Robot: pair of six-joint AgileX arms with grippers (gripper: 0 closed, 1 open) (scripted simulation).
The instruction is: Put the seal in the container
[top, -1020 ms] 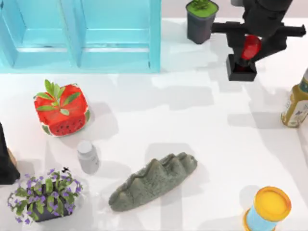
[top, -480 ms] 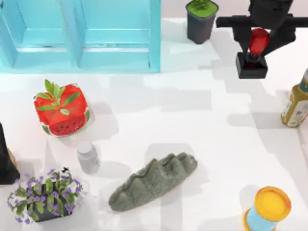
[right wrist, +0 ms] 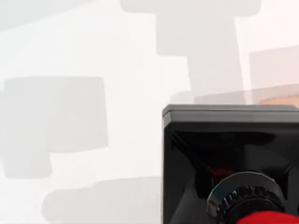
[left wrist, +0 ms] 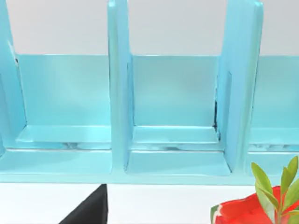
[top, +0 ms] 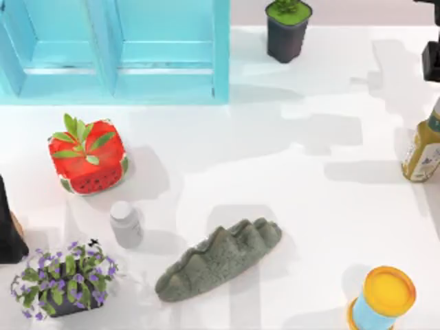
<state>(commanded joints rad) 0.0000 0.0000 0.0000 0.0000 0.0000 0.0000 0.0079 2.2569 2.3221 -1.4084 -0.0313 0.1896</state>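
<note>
White table (right wrist: 70,56) lying under the seal (right wrist: 224,158); R arm at top-right edge, grip state unclear.

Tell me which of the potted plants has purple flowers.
The plant with purple flowers at the table's front left corner. The potted plant at the back has only green leaves, and the watermelon-patterned pot holds green leaves.

Near table's (top: 289,172) middle, grey rock (top: 218,260). At left, watermelon cube (top: 86,156), white bottle (top: 126,223), purple flowers (top: 63,278). Up top, green plant pot (top: 287,29). At right, sauce bottle (top: 423,148), yellow-lidded can (top: 383,300).
</note>
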